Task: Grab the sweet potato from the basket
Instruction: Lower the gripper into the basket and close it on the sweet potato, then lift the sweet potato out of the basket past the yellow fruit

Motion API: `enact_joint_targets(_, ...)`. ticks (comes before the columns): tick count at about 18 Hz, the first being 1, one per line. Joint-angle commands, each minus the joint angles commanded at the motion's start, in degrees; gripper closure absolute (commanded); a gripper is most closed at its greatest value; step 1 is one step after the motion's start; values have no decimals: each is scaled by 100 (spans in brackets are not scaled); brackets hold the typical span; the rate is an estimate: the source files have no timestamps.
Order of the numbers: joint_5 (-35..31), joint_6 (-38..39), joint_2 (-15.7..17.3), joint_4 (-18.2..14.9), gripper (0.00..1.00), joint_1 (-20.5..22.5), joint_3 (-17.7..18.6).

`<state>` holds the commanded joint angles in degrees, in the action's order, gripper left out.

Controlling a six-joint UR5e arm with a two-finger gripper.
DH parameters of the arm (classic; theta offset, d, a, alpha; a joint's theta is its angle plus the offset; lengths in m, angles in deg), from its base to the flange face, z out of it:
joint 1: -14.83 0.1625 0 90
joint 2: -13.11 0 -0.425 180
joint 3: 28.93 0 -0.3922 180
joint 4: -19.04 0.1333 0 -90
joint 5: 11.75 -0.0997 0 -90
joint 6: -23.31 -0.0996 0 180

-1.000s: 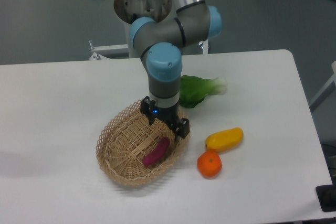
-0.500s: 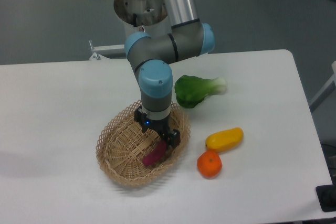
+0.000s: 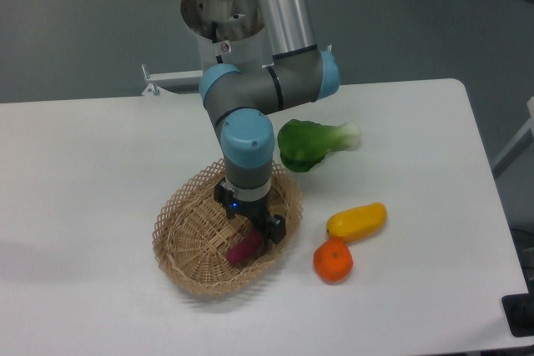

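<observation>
My gripper (image 3: 250,223) sits low inside the basket (image 3: 185,228), right over the sweet potato (image 3: 244,248); I cannot tell whether its fingers pinch it. The basket's right rim lies just beside it, with open white table (image 3: 83,172) to the left.

We only get to see the lower end of the small purple-magenta sweet potato (image 3: 244,249); the black two-finger gripper (image 3: 251,224) covers the rest. We can't make out its fingertips against the tuber, so whether the jaws are closed on it is anyone's guess. The arm blocks the far rim of the oval tan wicker basket (image 3: 179,235). The arm's upper links run off the top edge.
</observation>
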<state>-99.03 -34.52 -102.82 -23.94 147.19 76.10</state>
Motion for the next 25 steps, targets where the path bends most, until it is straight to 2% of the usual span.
enact_joint_targets(1,-17,0,0,0,0,0,0)
enact_joint_targets(2,-96,0,0,9,6,0,-9)
enact_joint_targets(7,-185,-9,-9,0,51,0,-62)
enact_joint_targets(11,-185,-53,0,9,72,0,-114)
enact_joint_targets(12,-185,-53,0,0,75,0,-149)
enact_joint_targets(19,-176,-79,122,-9,76,17,-342)
enact_joint_targets(21,-176,-184,228,-105,76,70,-561)
enact_joint_targets(25,-150,-684,500,-281,76,491,-756)
